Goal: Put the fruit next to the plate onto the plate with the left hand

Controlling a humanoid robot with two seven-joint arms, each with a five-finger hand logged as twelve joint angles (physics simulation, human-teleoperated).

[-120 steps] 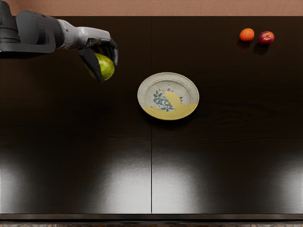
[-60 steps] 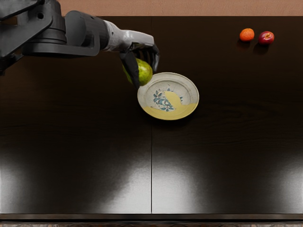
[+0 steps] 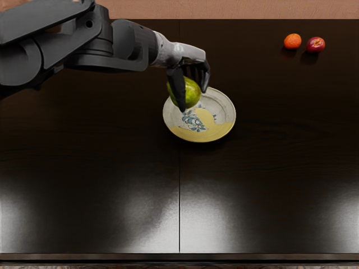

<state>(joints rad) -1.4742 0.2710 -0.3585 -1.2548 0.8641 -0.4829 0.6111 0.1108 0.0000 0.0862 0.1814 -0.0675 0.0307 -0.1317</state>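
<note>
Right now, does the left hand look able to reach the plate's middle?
Likely yes: the left hand, shut on the green fruit, hangs over the plate's upper-left rim, with nothing between it and the middle.

The bulky charcoal-grey left arm (image 3: 50, 39) is showing smooth, matte moulded shells, its broad upper segment overlapping a rounded joint housing that is carrying a small dark round fastener (image 3: 88, 23). A thick black cylindrical forearm (image 3: 126, 45) is tapering into a pale grey wrist sleeve (image 3: 171, 54). The five-finger left hand (image 3: 189, 73) is wearing a light grey back, while its slim jointed fingers (image 3: 179, 92) are showing black.
</note>
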